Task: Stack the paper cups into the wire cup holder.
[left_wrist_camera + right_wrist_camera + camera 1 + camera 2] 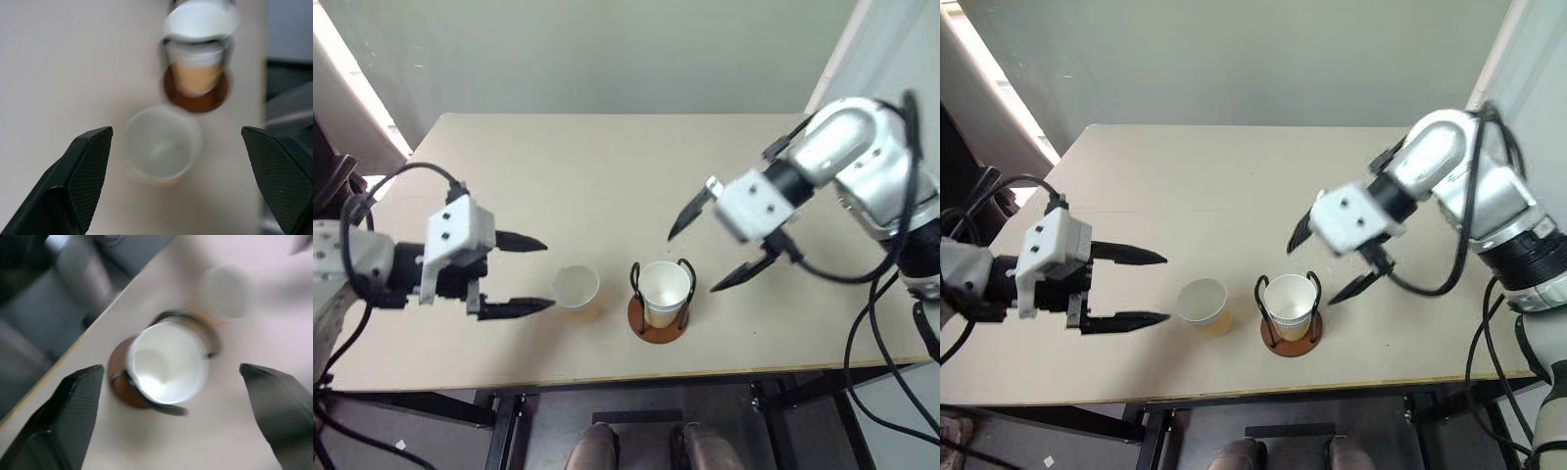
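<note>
— Pale wall stood behind the tan bench (607, 157). At the left, the left gripper (521, 274) lay nearly level, jaws wide apart, aimed at the loose paper cup (576, 288) just beside its tips.

— And the step?

— Likely grasping that cup; the jaws would do best to straddle its wall squarely before closing, gently.

— Further right?

— The wire cup holder (658, 320) held a seated cup (664, 291) near the bench's front edge; the right gripper (722, 252) hovered above it, angled down, jaws spread, empty.
</note>
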